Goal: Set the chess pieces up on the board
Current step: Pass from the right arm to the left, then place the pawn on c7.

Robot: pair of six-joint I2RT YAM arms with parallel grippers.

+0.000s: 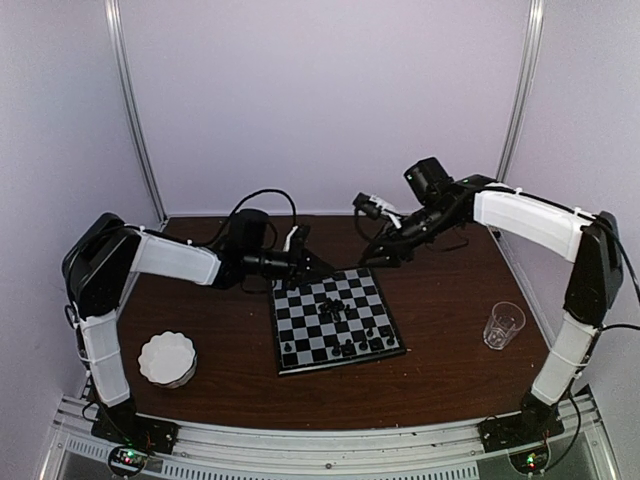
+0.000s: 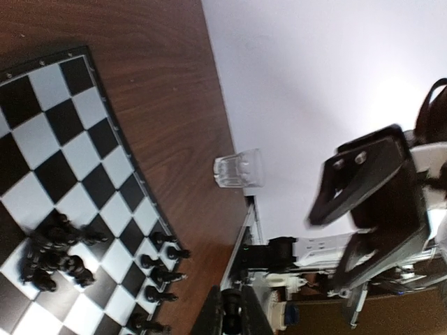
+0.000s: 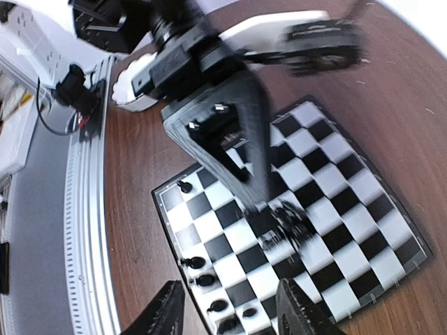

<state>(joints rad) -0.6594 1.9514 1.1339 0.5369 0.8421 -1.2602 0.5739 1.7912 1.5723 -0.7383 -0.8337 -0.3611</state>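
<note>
Chess pieces (image 1: pixel 336 307) are tiny and black, each one smaller than a square. A little heap of them lies jumbled near the middle of the board (image 1: pixel 298 322), and some in the heap look tipped over. More of them stand in a line along the near edge of the board. One stands alone by the near left corner, and the rest are closer to the near right corner.

The board is flat and square, with black and pale squares and a thin dark rim. It lies in the middle of the brown table (image 1: pixel 450 290), turned a bit.

The left gripper (image 3: pixel 253 190) reaches in from the left, over the far left part of the board. Its tip is close to the heap. It is closed tight. The heap is blurry there, so I cannot tell if it pinches a piece or touches one.

The right gripper (image 3: pixel 229 286) hangs above the board on the far right side. Its two fingers stand apart, with nothing between them.

A round white dish (image 1: pixel 145 352) with a wavy rim sits on the table, left of the board. Its inside shows plain white. A small see-through cup (image 1: pixel 503 325) stands upright on the table, well to the right of the board, and the brown table shows through it.
</note>
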